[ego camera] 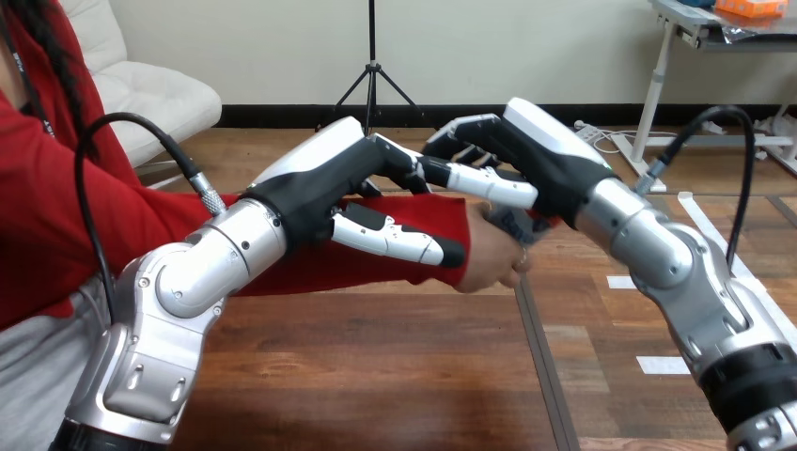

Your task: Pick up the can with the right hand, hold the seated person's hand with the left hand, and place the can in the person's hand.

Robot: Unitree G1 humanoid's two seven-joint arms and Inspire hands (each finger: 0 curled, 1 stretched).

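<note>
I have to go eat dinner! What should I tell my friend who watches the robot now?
Left hand: lies along the person's red sleeve near the wrist; I cannot tell if it grips.
Right hand: just above the can; grip unclear too.
Can: up off the table, against the person's hand.
Done: can lifted and at the person's hand.
Left: check the person has it, then probably draw both hands away.
</note>
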